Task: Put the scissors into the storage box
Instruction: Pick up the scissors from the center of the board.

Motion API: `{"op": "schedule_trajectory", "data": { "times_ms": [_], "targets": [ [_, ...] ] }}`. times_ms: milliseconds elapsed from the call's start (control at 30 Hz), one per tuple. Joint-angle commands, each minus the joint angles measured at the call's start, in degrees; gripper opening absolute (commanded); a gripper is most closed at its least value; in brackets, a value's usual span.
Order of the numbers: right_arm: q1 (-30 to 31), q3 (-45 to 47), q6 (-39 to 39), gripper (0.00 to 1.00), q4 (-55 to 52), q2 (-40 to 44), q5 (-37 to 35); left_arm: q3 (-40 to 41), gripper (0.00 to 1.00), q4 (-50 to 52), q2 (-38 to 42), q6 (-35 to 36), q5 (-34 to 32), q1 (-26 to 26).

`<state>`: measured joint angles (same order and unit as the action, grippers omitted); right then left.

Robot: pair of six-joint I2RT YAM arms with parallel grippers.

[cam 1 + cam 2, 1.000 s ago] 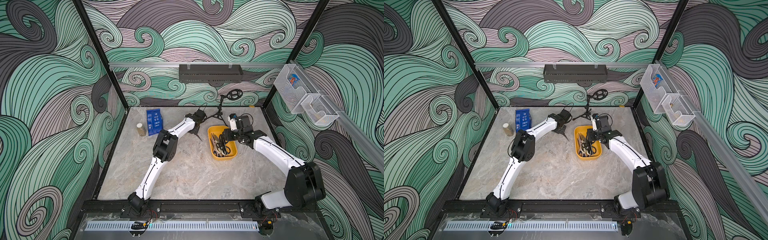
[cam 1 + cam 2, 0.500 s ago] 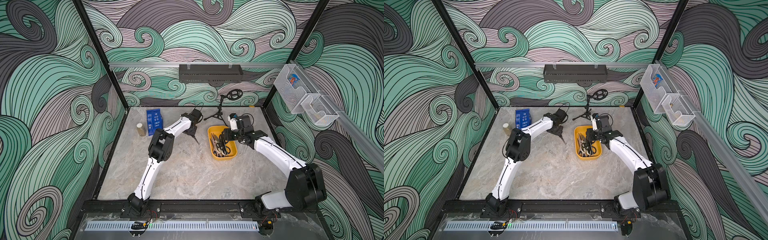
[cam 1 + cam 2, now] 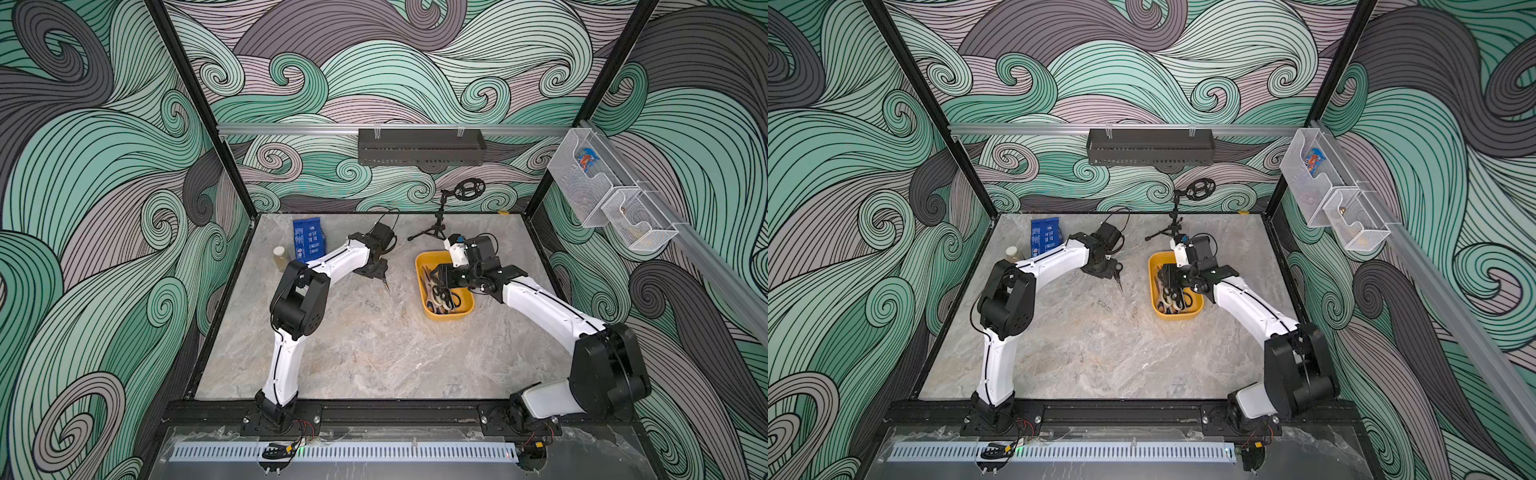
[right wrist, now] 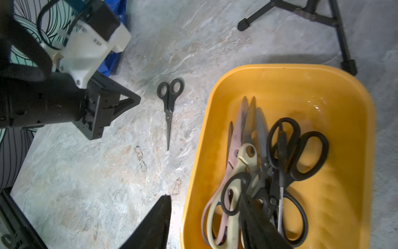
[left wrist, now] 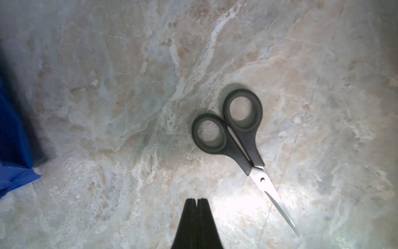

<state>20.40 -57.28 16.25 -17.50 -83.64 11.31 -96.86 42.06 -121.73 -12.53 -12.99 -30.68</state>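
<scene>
L arm drawn back a little; L hand (image 5: 196, 200) together, empty, by last scissors (image 5: 245, 154) on tabletop (image 5: 107, 107); R hand (image 4: 204, 198) apart over box.

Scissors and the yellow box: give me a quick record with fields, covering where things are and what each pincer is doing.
loose scissors: one black-handled pair, blades closed, flat on the table
storage box: yellow tub on the table, holds a pile of scissors
left pincer: shut, empty, near the loose scissors, not touching them
right pincer: open, held above the box
left to do: loose scissors not yet in the box
</scene>
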Motion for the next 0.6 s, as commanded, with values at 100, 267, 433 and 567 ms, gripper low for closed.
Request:
{"op": "schedule_trajectory", "data": {
  "times_ms": [100,267,433,567],
  "targets": [
    [0.7,-0.6,0.8,0.55,1.5,-0.3,1.7,-5.7,0.36,-0.7,-2.0,-4.7,2.0,2.2],
    [0.7,-0.6,0.5,0.55,1.5,-0.6,1.3,-10.6,0.39,1.9,-6.2,-5.8,3.2,2.9],
    [0.7,-0.6,0.1,0.55,1.6,-0.3,0.3,-15.7,0.25,5.1,-11.0,-6.8,3.8,3.4],
    [0.7,-0.5,-0.5,0.55,1.5,-0.2,-0.1,-16.5,0.24,5.2,-12.5,-7.5,4.8,3.6]
  ]
}}
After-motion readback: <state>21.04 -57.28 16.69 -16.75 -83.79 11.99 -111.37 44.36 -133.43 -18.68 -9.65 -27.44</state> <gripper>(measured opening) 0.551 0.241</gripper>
